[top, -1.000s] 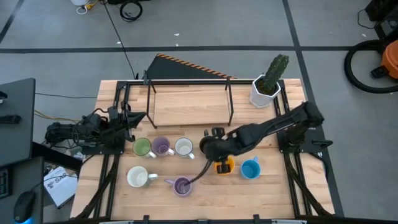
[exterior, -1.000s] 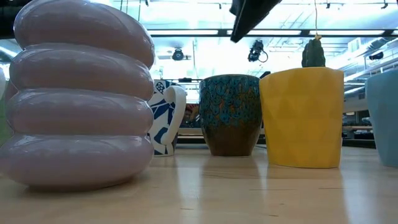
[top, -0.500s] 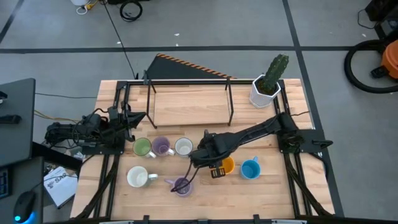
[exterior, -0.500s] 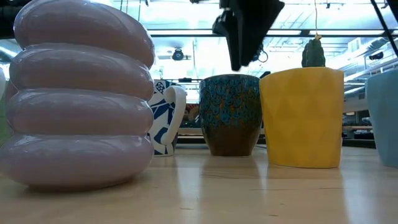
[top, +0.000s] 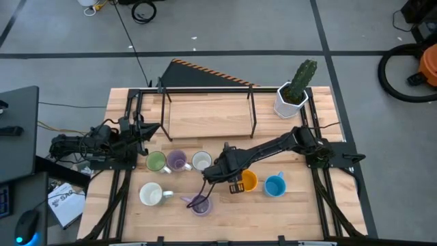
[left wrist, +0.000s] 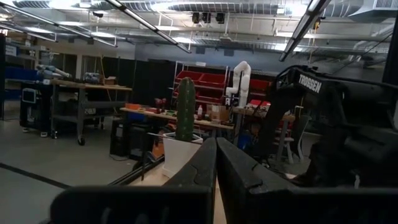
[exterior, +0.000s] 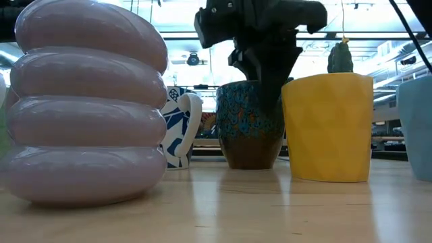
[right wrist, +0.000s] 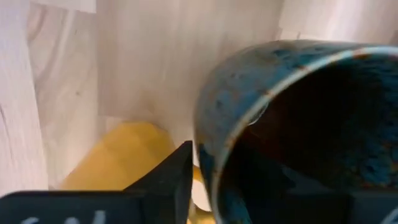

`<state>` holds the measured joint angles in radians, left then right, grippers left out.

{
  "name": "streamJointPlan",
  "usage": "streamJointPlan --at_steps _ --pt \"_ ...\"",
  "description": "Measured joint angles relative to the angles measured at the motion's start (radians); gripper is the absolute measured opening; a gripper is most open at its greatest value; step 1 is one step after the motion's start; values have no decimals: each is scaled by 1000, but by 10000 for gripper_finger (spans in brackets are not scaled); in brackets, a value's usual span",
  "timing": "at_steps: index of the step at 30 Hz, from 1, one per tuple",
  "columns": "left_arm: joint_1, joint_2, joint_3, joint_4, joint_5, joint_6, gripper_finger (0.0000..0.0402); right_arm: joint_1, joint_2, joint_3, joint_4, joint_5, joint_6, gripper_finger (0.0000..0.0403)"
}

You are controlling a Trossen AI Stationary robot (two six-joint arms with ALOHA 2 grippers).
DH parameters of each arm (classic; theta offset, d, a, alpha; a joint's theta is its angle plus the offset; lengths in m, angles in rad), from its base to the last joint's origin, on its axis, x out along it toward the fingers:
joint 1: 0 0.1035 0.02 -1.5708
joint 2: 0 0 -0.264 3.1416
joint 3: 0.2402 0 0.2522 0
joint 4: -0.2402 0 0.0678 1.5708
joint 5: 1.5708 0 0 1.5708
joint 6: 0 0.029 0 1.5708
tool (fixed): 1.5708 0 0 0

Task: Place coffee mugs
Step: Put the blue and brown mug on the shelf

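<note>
A dark speckled blue-brown mug [exterior: 251, 128] stands on the table between the white mug [top: 201, 161] and the orange mug [top: 248, 181]. My right gripper [top: 218, 169] hangs over it, pointing down and open. One finger [right wrist: 177, 180] stands just outside the mug's wall [right wrist: 208, 155], the other inside the dark hollow. Green [top: 156, 162], purple [top: 177, 161], white [top: 151, 195], purple [top: 200, 204] and blue [top: 274, 185] mugs stand upright around it. My left gripper [left wrist: 216, 171] waits shut above the table's left edge. My right gripper stands astride the speckled mug's wall near the rim [right wrist: 205, 134], coming from above, one finger outside and one inside. Whether either finger touches the wall I cannot tell. The mug stands upright on the table.
A black metal rack frame [top: 208, 92] over a wooden board stands at the far side. A white pot with a cactus [top: 292, 96] sits at the far right corner. Bare tabletop lies along the near edge.
My right gripper has come down, tipping over until it points straight down. Its fingers have sunk from above the speckled mug down to the mug's rim. The mugs have stayed in place.
</note>
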<state>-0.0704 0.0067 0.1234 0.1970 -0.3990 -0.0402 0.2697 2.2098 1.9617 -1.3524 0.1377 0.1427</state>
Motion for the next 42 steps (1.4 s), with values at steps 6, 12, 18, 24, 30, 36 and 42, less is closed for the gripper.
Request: streamJointPlan --at_steps 6,12,18,24,30,36,42 --pt "0 0 0 -1 0 0 16 -27 -1 0 3 -25 28 54" --pt "0 0 0 -2 0 0 16 -45 -3 8 -31 -31 28 45" --pt "0 0 0 -3 0 0 16 -50 -20 98 -131 -18 -1 54" --pt "0 0 0 -4 0 0 16 -65 -25 228 -215 68 -101 51" --pt "0 0 0 -9 0 0 16 -164 -71 269 -219 10 -223 52" --pt "0 0 0 -15 0 0 16 -305 -83 269 -221 -36 -329 53" --pt "0 0 0 -15 0 -1 16 -441 -83 269 -218 -97 -445 53"
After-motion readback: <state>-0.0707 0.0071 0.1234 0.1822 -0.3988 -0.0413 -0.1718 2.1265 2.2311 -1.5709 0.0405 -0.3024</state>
